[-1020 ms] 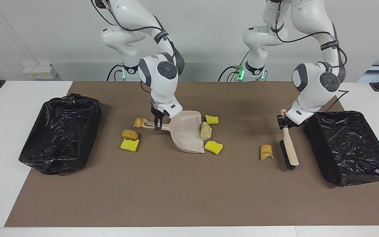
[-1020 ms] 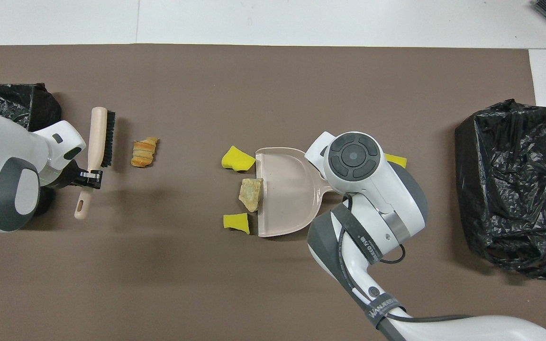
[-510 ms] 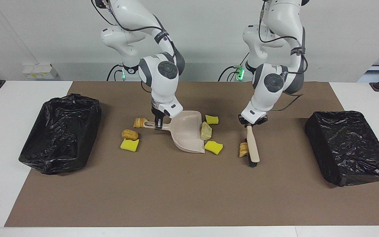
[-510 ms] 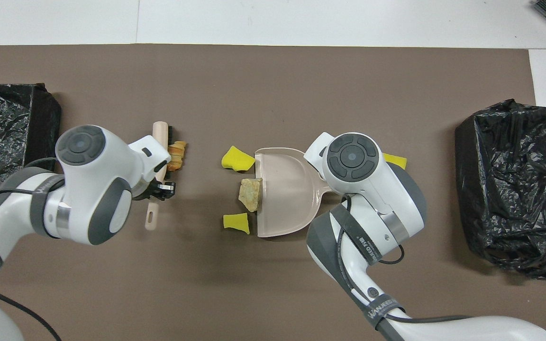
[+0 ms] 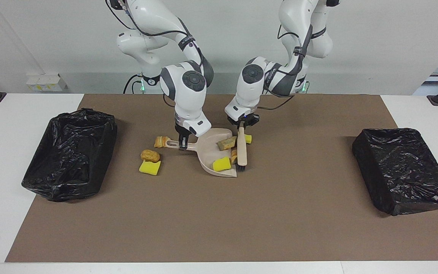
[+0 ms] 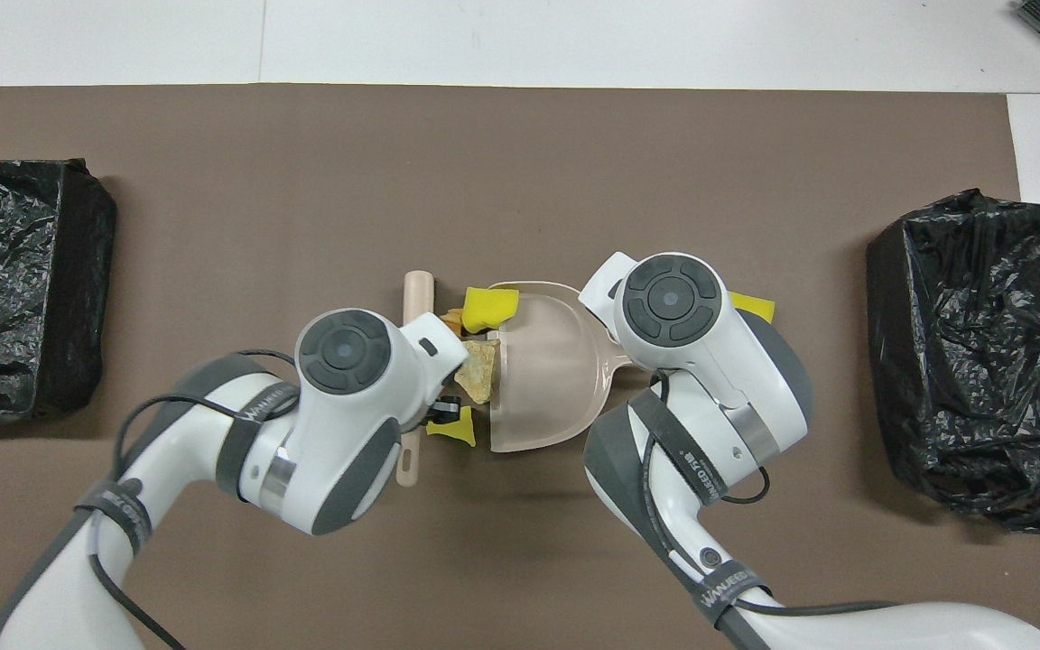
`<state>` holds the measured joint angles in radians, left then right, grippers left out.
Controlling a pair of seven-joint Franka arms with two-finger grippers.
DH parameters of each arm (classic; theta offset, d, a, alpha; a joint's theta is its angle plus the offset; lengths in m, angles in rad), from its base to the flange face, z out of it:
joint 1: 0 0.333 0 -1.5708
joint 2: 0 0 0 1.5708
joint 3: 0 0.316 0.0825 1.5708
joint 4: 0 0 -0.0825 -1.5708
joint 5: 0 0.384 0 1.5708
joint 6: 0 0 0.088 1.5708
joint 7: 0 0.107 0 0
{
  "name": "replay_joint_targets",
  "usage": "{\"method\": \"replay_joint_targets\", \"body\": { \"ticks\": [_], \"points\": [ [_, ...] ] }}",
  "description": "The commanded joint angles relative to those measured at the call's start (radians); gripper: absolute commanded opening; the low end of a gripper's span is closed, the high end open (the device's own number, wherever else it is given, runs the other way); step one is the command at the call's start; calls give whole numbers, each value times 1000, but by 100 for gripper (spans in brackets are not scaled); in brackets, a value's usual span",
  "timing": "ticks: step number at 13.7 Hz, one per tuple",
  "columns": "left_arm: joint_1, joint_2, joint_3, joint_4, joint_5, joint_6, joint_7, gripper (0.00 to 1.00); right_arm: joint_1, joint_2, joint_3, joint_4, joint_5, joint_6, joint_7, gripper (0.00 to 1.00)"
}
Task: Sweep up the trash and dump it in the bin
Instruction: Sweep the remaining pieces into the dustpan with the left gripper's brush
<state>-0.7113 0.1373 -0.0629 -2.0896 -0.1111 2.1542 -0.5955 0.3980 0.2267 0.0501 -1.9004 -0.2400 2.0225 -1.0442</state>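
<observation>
The left gripper (image 5: 242, 125) is clamped on the pale wooden handle of the black-bristled hand brush (image 5: 242, 152), laid along the mouth of the beige plastic dustpan (image 5: 213, 148), whose thin handle the right gripper (image 5: 182, 144) pinches. A yellow sponge chunk (image 5: 221, 164) and a brown bread piece (image 5: 227, 143) sit in the pan; another pastry scrap (image 5: 234, 156) rests at its lip against the bristles, and one sponge (image 5: 248, 139) lies just beside the brush. A flaky pastry (image 5: 161, 141), a brown roll (image 5: 149, 155) and a third sponge (image 5: 149, 167) lie near the pan's handle, toward the crumpled black-lined bin (image 5: 70, 152). These scraps look light, soft and crumbly, so I'd judge they are better pushed low with bristles than pinched.
</observation>
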Motion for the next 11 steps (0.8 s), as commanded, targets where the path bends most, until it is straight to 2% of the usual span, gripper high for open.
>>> {"method": "replay_joint_targets", "body": {
  "ticks": [1, 4, 6, 7, 9, 11],
  "points": [
    [-62, -7, 17, 57, -21, 7, -97, 0, -4, -12, 8, -23, 18, 18, 15, 0],
    [-53, -42, 18, 100, -31, -84, -118, 0, -4, -12, 8, -23, 18, 18, 7, 0],
    [-51, -74, 23, 92, -33, -213, -148, 0, -5, -12, 8, -23, 18, 18, 1, 0],
    [-51, -90, 25, 82, -33, -265, -231, 0, -5, -12, 8, -23, 18, 18, 0, 0],
    [-46, -139, 26, 4, -33, -303, -383, 0, -5, -12, 8, -25, 18, 19, -2, 0],
    [-46, -194, 25, -96, -33, -280, -437, 0, -7, -12, 8, -26, 18, 16, -14, 0]
  ]
}}
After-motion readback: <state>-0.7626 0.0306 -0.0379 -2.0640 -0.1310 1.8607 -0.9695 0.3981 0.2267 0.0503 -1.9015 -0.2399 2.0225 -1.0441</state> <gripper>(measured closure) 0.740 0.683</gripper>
